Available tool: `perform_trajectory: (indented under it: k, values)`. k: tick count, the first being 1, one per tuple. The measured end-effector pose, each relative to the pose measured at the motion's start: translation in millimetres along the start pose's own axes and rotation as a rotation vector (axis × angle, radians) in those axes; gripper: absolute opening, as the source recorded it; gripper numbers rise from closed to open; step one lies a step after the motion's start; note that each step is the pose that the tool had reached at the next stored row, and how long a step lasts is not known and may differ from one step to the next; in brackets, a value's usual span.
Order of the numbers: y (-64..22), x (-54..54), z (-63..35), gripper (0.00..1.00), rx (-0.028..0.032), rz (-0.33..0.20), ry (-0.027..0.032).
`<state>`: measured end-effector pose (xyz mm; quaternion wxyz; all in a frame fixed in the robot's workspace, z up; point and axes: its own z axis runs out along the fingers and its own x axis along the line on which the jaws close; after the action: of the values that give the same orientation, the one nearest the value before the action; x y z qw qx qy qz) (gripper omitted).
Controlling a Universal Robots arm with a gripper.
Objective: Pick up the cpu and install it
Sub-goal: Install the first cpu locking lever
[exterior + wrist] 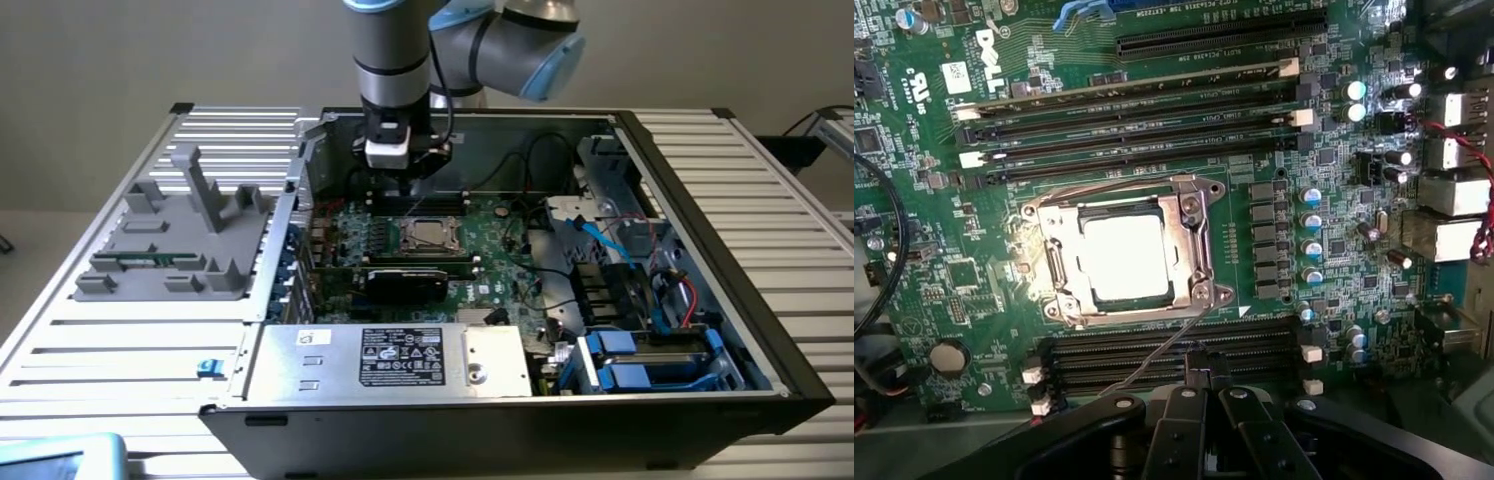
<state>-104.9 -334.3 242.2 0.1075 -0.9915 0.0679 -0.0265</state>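
Note:
The cpu [427, 235] lies flat in the motherboard socket inside the open computer case, its silver top shining brightly in the wrist view [1124, 258]. The socket's metal frame [1197, 250] surrounds the cpu, with thin wire levers alongside it. My gripper [404, 185] hangs from the arm above the board, just behind the socket in the exterior view. Seen from the wrist, the black fingers [1189, 385] are pressed together with nothing between them, over the memory slots beside the socket. The gripper [1204, 378] is shut and apart from the cpu.
The case walls [694, 200] enclose the board. A black card [407, 280], a silver power supply [387, 355], blue drive bays [641, 360] and loose cables [601, 240] crowd the inside. A grey fixture tray [174, 245] stands on the table at the exterior view's left.

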Motion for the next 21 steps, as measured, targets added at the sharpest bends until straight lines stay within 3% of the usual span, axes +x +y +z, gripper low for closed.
perform_trajectory:
  k: [3,6,9,14,16,21]
  values:
    - [0.5,-0.5,1.2,0.11,0.0149,0.0,0.0089]
    - [1.2,-0.7,3.0,0.11,0.0226,0.0,0.019]
    - [2.1,-1.2,5.5,0.11,0.0268,0.001,0.0277]
    - [3.3,-2.9,9.5,0.11,0.0341,0.011,0.0357]
    - [3.3,-3.0,10.1,0.11,0.0418,0.017,0.0441]
    - [3.6,-3.0,11.4,0.11,0.0545,0.046,0.0703]
